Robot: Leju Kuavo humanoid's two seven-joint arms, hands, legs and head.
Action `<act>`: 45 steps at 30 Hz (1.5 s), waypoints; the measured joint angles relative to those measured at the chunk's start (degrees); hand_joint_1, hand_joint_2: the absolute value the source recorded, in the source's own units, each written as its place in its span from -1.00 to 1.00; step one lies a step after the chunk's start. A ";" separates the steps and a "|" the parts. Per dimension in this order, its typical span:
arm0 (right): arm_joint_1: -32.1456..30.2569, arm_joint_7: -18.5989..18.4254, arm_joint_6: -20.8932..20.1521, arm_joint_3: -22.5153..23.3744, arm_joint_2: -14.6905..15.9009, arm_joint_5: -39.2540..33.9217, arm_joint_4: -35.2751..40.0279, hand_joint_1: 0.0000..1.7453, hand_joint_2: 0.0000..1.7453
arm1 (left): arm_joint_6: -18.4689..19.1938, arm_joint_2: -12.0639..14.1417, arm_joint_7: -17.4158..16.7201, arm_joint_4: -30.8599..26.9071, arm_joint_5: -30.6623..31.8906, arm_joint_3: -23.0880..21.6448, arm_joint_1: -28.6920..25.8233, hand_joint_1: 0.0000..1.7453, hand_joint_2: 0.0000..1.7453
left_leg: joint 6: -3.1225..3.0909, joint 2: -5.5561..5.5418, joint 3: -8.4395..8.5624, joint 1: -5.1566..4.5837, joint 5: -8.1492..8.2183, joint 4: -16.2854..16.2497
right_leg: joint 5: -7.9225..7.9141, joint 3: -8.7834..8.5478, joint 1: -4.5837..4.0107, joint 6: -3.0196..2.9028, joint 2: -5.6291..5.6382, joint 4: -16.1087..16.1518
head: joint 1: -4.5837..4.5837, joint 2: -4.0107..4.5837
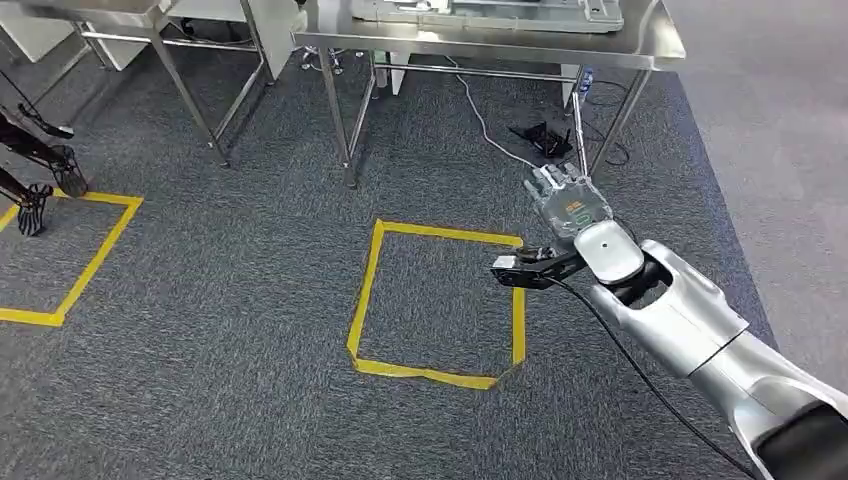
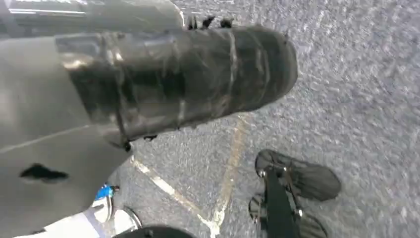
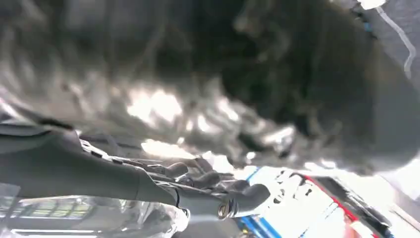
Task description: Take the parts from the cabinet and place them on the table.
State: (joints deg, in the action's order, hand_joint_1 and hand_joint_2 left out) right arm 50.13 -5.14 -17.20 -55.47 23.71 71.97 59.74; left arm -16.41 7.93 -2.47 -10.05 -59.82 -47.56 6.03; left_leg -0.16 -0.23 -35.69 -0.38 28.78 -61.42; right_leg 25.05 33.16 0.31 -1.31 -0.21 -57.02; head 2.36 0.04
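In the head view the right hand (image 1: 568,203) reaches forward at about two o'clock over the grey carpet (image 1: 230,300), fingers pointing toward the steel worktop (image 1: 480,40) at twelve o'clock; whether it holds a part I cannot tell, as the right wrist view is blurred and shows open, outstretched fingers (image 3: 208,181). A yellow tape square (image 1: 437,300) lies on the carpet just beside that hand. The left hand's state cannot be told, and the cabinet parts cannot be made out.

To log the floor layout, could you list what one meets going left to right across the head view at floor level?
Black tripod feet → left yellow tape square → middle yellow tape square → right hand with a clear bagged part.
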 joint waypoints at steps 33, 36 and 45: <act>-0.04 0.02 -0.02 0.02 -0.02 0.00 0.11 -1.00 -1.00 | 0.00 0.02 0.00 0.00 0.00 0.00 0.05 -1.00 -1.00 | 0.71 -0.10 -2.86 0.66 4.37 -7.68 | -0.54 -0.26 0.06 -0.06 -0.01 0.80 | 0.09 0.00; -0.37 0.02 -0.02 0.02 -0.02 0.00 0.11 -1.00 -1.00 | 0.00 0.02 0.00 0.00 0.00 0.00 -0.26 -1.00 -1.00 | 1.40 -0.07 -5.32 1.12 4.23 -12.85 | -0.53 -0.19 0.13 -0.05 0.01 0.67 | 0.13 0.00; -0.24 0.02 -0.02 0.02 -0.07 0.00 0.11 -1.00 -1.00 | 0.00 0.13 0.00 0.00 0.00 0.00 -0.02 -1.00 -1.00 | -1.10 -0.01 3.06 1.54 -2.44 4.22 | 0.14 0.61 0.04 2.47 0.18 -0.80 | 0.09 0.00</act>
State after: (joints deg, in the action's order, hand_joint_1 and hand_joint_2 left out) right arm 49.90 -5.11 -17.22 -55.45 23.65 71.97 59.84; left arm -16.41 8.07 -2.47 -10.05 -59.82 -47.56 6.02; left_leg -1.26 -0.24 -32.63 1.17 26.34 -57.20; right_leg 25.19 33.76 0.34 1.16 -0.03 -57.82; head 2.45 0.04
